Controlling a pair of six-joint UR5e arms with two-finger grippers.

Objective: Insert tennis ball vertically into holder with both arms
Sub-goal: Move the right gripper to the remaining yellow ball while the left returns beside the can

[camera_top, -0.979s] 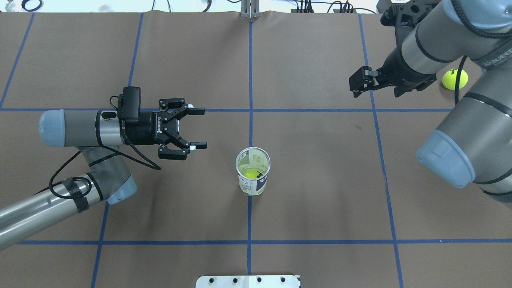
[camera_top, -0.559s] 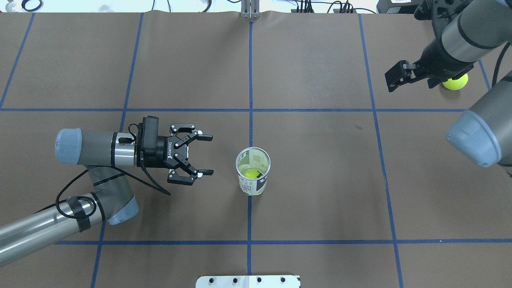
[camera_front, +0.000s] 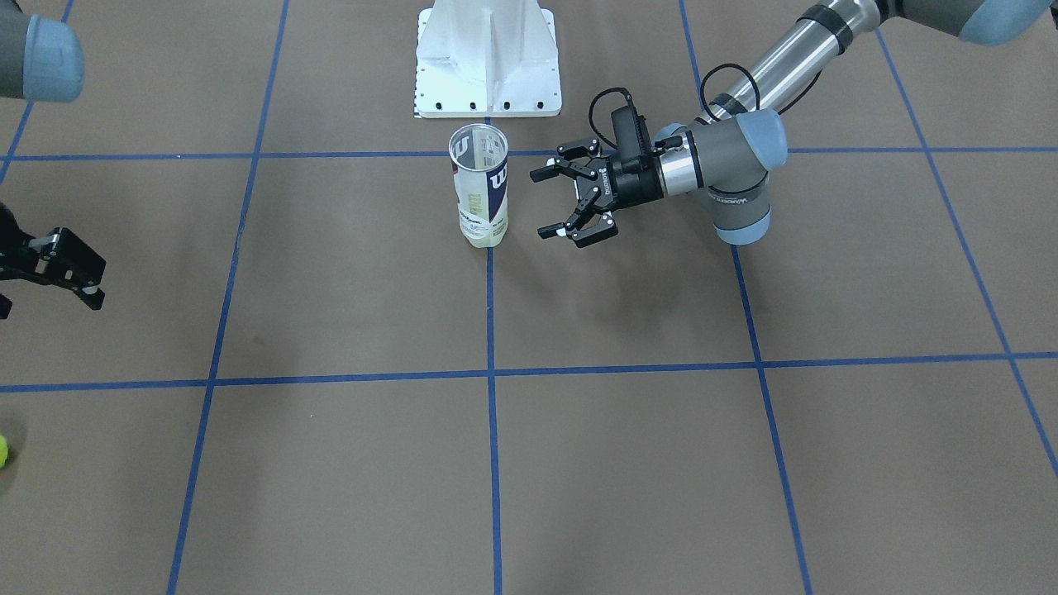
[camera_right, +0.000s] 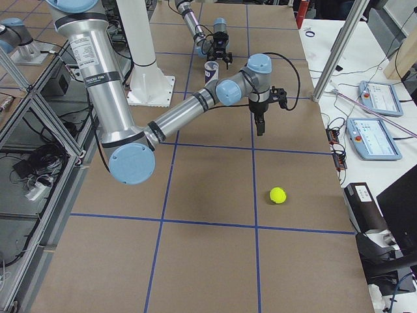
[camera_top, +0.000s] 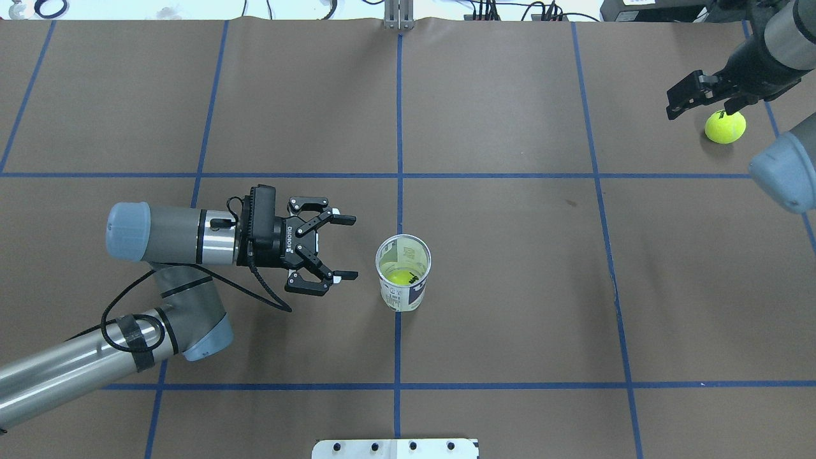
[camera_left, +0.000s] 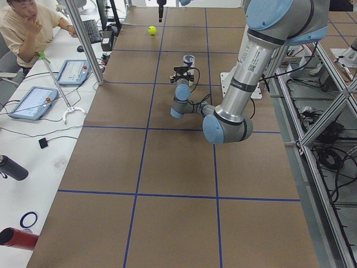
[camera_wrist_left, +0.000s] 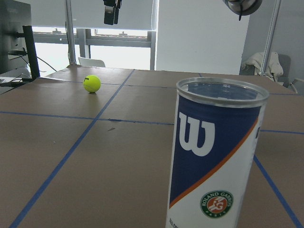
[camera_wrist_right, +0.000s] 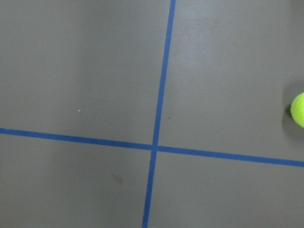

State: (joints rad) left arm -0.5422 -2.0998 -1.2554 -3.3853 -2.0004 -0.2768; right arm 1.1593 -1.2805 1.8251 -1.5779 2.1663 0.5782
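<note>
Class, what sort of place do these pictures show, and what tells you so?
Probably a robotics lab: a left arm and a right arm stand at a table gridded with blue tape, and a person sits beside control tablets.

I see a table [camera_top: 510, 287] covered in brown paper, gridded with blue tape lines [camera_top: 398, 127]. Overhead, a clear plastic tennis-ball can [camera_top: 401, 298] stands upright at centre (on a tape line), a yellow-green tennis ball [camera_top: 725, 126] lies upper right, and a white flanged metal pedestal [camera_top: 395, 448] sits bottom centre.
</note>
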